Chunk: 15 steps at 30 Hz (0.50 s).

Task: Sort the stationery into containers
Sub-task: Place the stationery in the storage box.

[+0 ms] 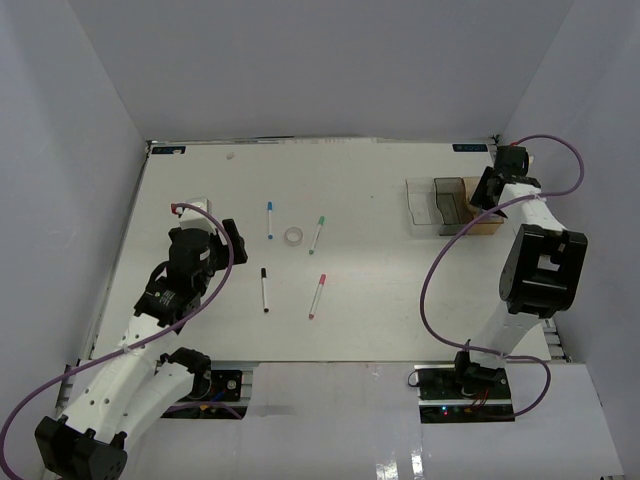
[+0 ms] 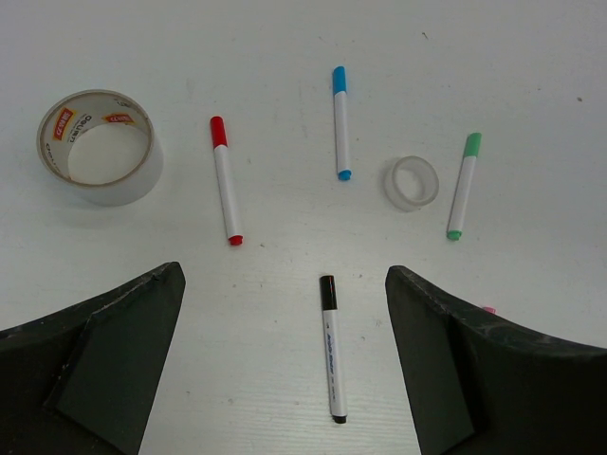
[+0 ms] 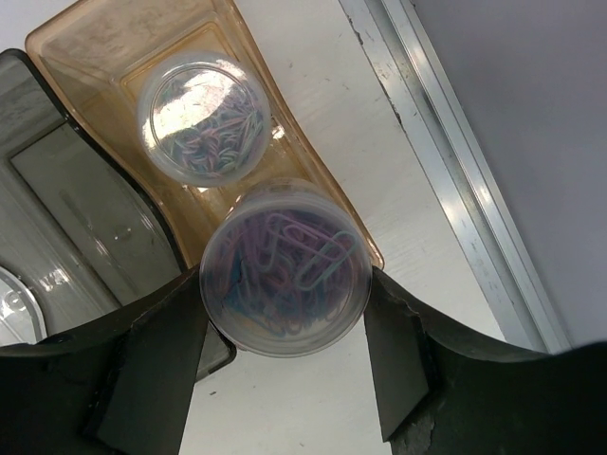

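Note:
My left gripper [image 1: 222, 232] [image 2: 285, 273] is open and empty, hovering over the left side of the table. In the left wrist view a black-capped pen [image 2: 332, 351] lies between its fingers on the table. Beyond it lie a red pen [image 2: 226, 180], a blue pen [image 2: 340, 123], a green pen [image 2: 463, 185], a small clear tape roll [image 2: 413, 183] and a large clear tape roll [image 2: 100, 147]. A pink pen [image 1: 317, 296] lies nearer the middle. My right gripper [image 3: 285, 282] is shut on a round clear tub of paper clips [image 3: 285, 270], at the near end of the amber bin [image 3: 114, 38].
The three joined bins [image 1: 440, 205] stand at the far right; the right gripper [image 1: 487, 190] covers the amber one. A second paper-clip tub [image 3: 204, 118] sits in the amber bin. The smoky grey bin [image 3: 76, 190] is beside it. A metal table rail [image 3: 455, 161] runs close on the right.

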### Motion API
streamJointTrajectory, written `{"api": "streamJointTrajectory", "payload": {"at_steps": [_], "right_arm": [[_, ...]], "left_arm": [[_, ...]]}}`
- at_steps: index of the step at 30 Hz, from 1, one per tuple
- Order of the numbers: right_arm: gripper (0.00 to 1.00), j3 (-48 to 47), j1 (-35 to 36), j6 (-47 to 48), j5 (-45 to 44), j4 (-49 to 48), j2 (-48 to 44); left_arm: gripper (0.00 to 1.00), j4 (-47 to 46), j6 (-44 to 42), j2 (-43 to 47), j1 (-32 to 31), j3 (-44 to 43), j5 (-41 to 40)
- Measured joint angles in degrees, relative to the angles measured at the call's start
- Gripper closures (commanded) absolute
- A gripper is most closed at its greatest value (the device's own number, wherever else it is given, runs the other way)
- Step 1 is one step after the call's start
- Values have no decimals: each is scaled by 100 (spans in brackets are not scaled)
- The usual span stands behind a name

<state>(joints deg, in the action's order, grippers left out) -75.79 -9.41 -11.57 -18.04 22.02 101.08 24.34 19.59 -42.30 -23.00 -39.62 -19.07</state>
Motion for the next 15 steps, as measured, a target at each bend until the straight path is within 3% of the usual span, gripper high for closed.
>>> {"api": "streamJointTrajectory", "payload": {"at_steps": [6,15], "right_arm": [[50,-74,-13,4,20,-7,179],[24,-120,-22,13,26,-24,437]], "left_arm": [[2,2,0,0,0,0,2],[2,2,-2,-2,0,0,2]]}}
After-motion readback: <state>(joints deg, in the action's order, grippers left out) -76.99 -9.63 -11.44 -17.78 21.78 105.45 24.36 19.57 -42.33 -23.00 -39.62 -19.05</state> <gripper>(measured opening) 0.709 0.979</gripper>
